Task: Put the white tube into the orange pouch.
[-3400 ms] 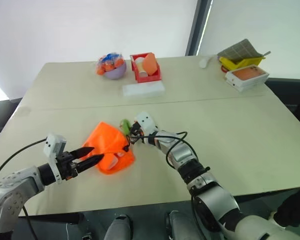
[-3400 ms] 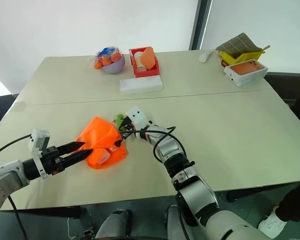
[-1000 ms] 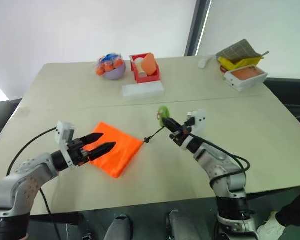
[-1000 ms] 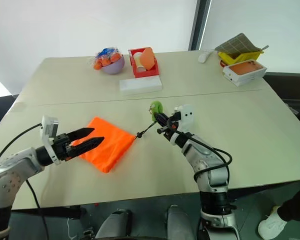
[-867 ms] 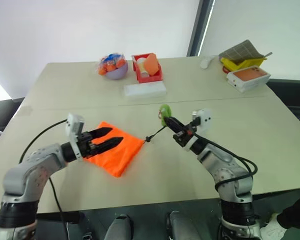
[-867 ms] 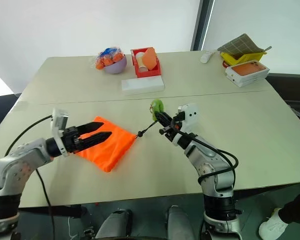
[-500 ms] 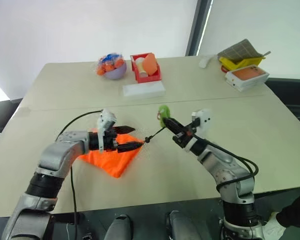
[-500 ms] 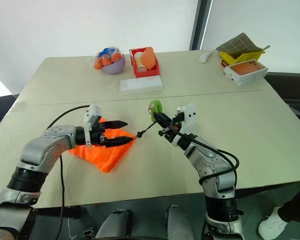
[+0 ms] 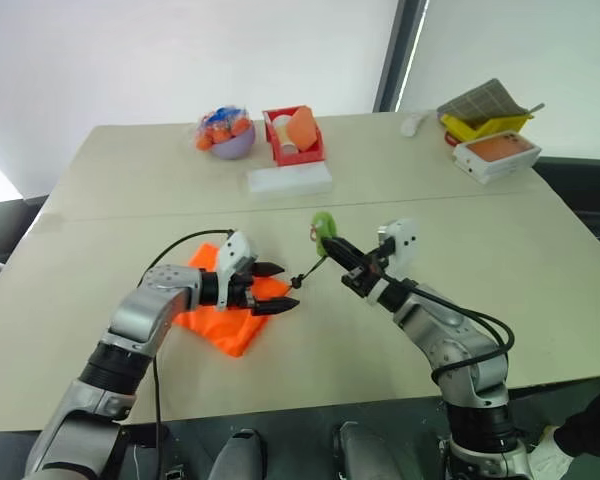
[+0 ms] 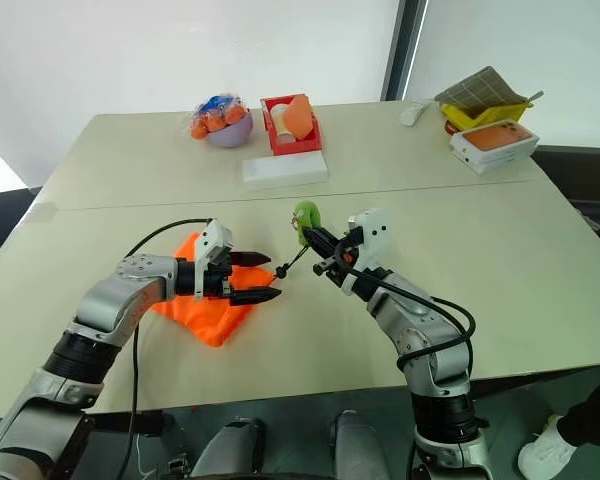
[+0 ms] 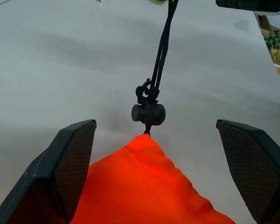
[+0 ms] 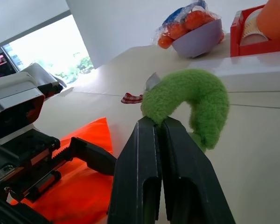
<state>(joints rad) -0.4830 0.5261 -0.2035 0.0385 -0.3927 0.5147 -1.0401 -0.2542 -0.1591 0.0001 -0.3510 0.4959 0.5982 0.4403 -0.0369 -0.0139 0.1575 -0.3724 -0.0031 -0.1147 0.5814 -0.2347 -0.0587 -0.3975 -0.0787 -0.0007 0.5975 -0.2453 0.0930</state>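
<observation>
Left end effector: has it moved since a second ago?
Yes. The left end effector has swung toward the robot's right, crossing over the orange pouch to its corded corner, toward the right end effector; the white box stayed put.

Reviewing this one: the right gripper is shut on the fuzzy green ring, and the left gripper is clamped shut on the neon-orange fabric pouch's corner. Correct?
Not quite. The left gripper is open, its fingers either side of the neon-orange fabric pouch corner, as the left wrist view shows. The right gripper is indeed shut on the fuzzy green ring.

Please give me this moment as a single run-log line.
left gripper: open at cord lock | right gripper: shut on green ring | orange pouch: corner pulled up by cord
</observation>
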